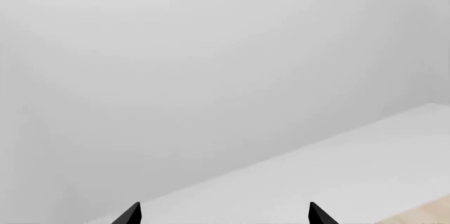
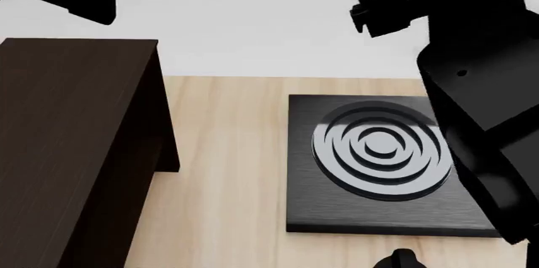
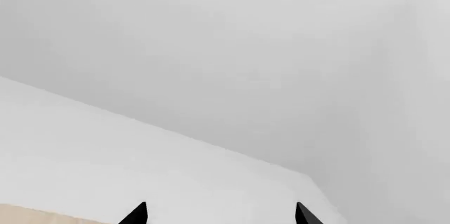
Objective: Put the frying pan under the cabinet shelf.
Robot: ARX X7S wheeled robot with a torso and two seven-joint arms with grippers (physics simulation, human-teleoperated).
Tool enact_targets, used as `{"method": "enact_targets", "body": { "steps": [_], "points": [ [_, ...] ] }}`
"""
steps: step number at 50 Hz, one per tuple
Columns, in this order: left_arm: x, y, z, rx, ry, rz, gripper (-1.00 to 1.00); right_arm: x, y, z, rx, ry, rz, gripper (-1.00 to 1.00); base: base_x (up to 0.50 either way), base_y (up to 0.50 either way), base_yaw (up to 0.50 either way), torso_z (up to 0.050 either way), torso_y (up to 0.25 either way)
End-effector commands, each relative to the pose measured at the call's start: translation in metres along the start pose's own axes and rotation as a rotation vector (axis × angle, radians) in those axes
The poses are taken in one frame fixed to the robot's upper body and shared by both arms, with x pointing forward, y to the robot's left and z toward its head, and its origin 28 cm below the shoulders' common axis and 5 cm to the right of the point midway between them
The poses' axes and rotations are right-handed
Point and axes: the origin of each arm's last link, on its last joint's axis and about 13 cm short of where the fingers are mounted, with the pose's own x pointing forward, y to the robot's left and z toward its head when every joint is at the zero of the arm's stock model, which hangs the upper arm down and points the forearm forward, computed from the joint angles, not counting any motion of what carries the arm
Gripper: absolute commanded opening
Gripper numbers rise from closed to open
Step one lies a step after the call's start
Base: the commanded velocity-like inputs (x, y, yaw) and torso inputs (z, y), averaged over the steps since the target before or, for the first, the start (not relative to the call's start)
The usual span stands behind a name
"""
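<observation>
Your left gripper [image 1: 225, 214] and right gripper [image 3: 221, 214] both have fingers apart, holding nothing. The cabinet shelf [image 2: 72, 148] stands beside the black square plate [image 2: 379, 161] on the tabletop [image 2: 227, 173].

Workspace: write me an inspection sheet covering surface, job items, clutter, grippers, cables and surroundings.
Surface: light wood table, bare between the items.
Job's things: cabinet shelf, dark brown, at the left of the head view; frying pan not seen in any view.
Clutter: black square plate with concentric rings, right of the cabinet and apart from it.
Grippers: left gripper and right gripper both open, holding nothing, pointing at blank wall.
Cables: nothing seen.
Surroundings: pale grey wall; small dark object at the head view's bottom edge, unidentifiable.
</observation>
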Motion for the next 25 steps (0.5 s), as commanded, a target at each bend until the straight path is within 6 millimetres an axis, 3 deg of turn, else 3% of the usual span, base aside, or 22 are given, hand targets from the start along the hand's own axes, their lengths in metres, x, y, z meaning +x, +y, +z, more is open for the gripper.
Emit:
{"method": "enact_targets", "body": {
  "steps": [1,6,13,25],
  "points": [
    [0.007,-0.001,-0.009,-0.012,0.012,-0.008,1.00,-0.013,-0.031,-0.031,0.051,0.145,-0.100,1.00,0.00,0.00,0.00,0.000,0.000],
    [0.009,-0.003,-0.013,-0.018,0.018,-0.017,1.00,-0.020,-0.050,-0.042,0.088,0.195,-0.169,1.00,0.00,0.00,0.00,0.000,0.000],
    [0.012,-0.002,-0.024,-0.029,0.037,-0.013,1.00,-0.034,-0.056,-0.066,0.101,0.263,-0.204,1.00,0.00,0.00,0.00,0.000,0.000],
    [0.013,-0.002,-0.026,-0.030,0.044,-0.008,1.00,-0.058,-0.065,-0.085,0.138,0.312,-0.230,1.00,0.00,0.00,0.00,0.000,0.000]
  ]
}}
